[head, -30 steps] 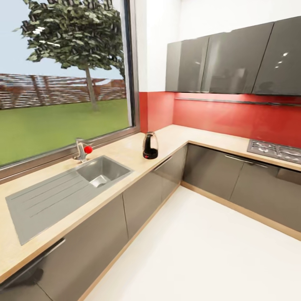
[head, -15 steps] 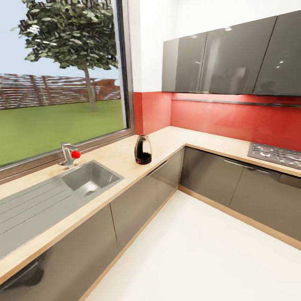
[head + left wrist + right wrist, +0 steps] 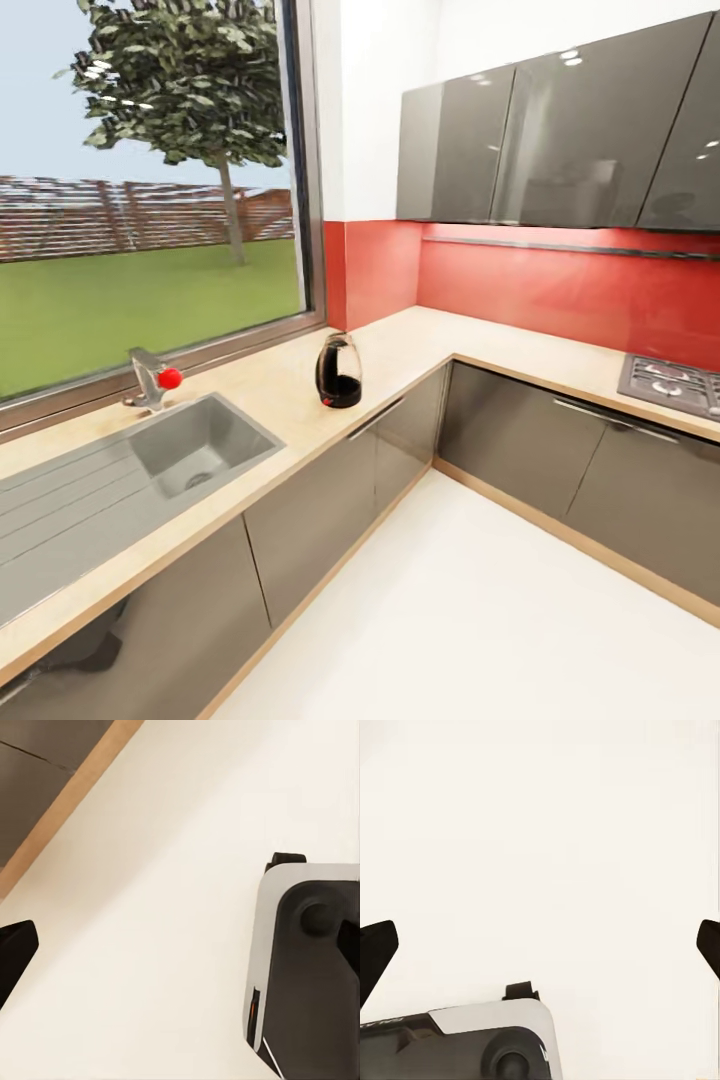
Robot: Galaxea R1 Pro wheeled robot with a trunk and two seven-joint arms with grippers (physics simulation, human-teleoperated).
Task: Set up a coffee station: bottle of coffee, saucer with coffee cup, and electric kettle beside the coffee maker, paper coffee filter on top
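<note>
Standing near the kitchen countertop edge, electric kettle.

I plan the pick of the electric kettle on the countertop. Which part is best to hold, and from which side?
Probably the black loop handle of the electric kettle, which shows on its window-facing side. The glass body is rounded and likely slippery, and the kettle stands upright on the kitchen countertop, so come level from that side.

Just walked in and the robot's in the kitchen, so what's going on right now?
Nothing is being handled. The electric kettle stands alone on the kitchen countertop, between the sink and the corner. Both wrist cameras look down at the pale floor; the left gripper and right gripper are open and empty.
</note>
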